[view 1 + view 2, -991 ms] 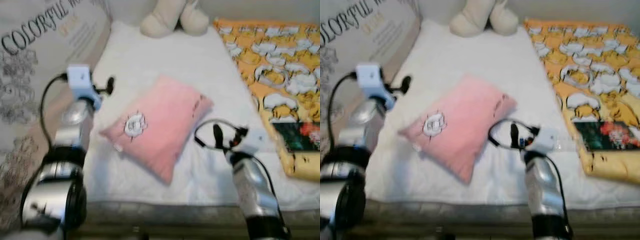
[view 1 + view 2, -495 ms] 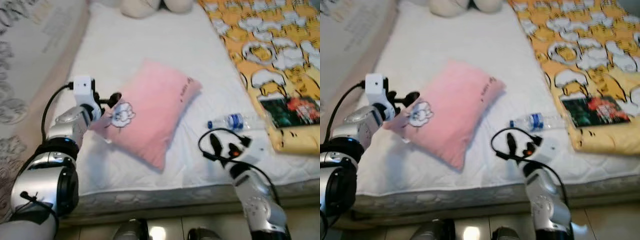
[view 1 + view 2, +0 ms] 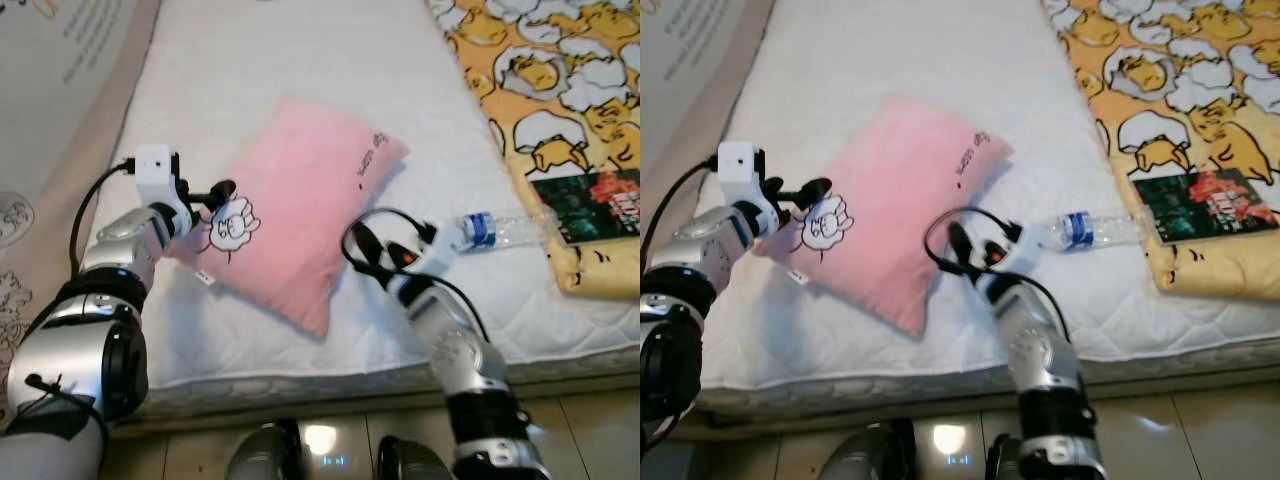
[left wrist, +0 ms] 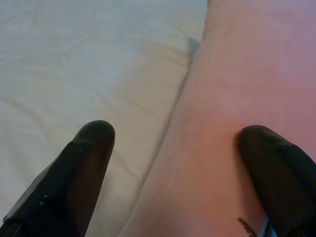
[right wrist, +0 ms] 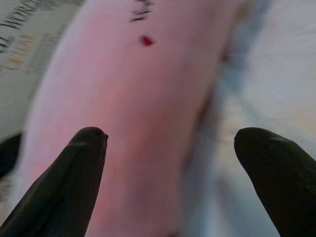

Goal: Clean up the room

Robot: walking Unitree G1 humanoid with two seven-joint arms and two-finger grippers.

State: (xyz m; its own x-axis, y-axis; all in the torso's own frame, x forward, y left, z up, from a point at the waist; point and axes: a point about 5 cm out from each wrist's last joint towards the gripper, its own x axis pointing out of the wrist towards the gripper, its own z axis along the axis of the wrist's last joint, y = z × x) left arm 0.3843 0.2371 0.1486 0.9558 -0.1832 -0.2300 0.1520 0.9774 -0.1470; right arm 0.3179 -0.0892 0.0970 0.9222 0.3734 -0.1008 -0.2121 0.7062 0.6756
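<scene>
One pink pillow (image 3: 300,205), one water bottle (image 3: 495,228), one book (image 3: 590,192), one patterned blanket (image 3: 545,80), two claws

1. My head's two eye views are looking steeply down from above at the white mattress (image 3: 300,60), and they're sharing nearly the same scene, just slightly offset sideways.
2. My left wrist cam is sitting really close, peering along my left gripper (image 4: 182,163) at the pink pillow (image 3: 300,210) edge where it's meeting the sheet.
3. My right wrist cam is staring along my right gripper (image 5: 173,168) at that same pillow from its opposite side, close up too.
</scene>
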